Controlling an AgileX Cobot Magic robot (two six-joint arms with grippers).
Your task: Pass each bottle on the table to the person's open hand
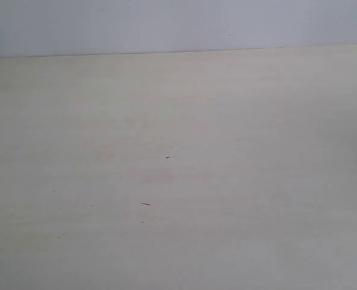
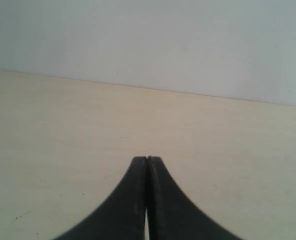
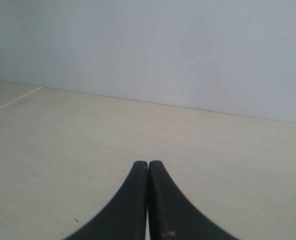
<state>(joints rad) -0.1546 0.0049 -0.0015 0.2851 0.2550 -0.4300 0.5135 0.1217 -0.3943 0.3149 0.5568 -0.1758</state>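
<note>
L grip jaws tight tog | R grip same | both over table

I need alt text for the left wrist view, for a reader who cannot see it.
The black left gripper, jaws closed together and holding nothing, points across a pale beige table. Behind the table stands a plain grey-white wall; nothing else shows in this view.

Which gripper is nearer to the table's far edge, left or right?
Neither clearly. The left gripper and the right gripper, both shut, each point toward the far edge with table between; the exterior view shows neither.
</note>
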